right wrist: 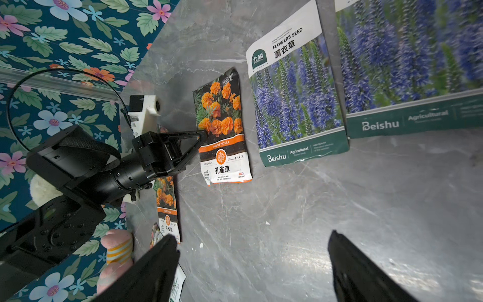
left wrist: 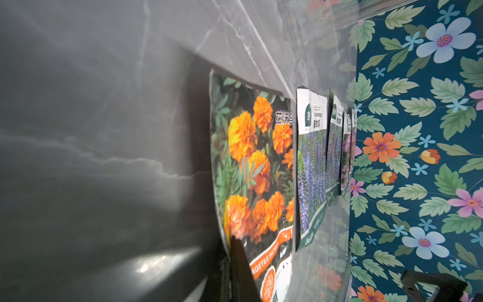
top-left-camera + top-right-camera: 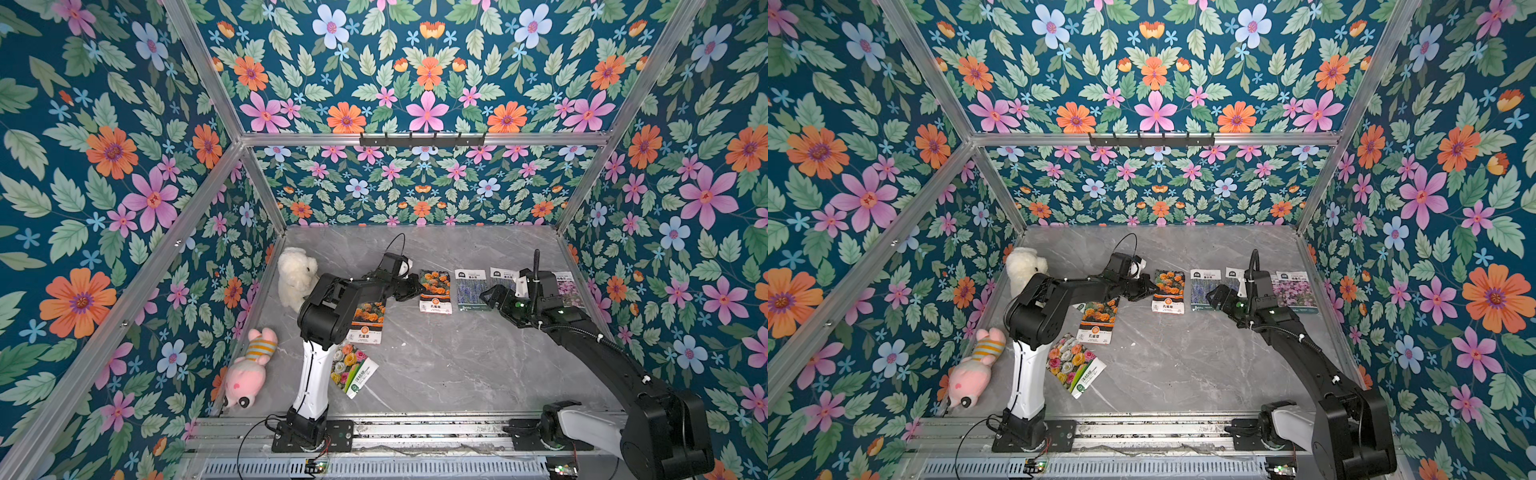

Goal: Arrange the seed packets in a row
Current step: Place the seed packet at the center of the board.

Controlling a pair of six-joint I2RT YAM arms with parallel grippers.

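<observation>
The left gripper (image 1: 203, 135) was closed on the edge of an orange marigold packet (image 1: 222, 125), and the right gripper (image 1: 251, 235) stood wide open near a lavender packet (image 1: 295, 99).

Light: bright, even, from overhead in both top views; soft, short shadows on the tabletop (image 3: 436, 353). Left wrist view: tabletop beside the marigold packet (image 2: 251, 167) in deep shadow, with sheen on the packet itself. Right wrist view: my right tool (image 1: 251, 235) blurred in front; right-hand lavender packet (image 1: 407, 52) soft; edges stretched.
</observation>
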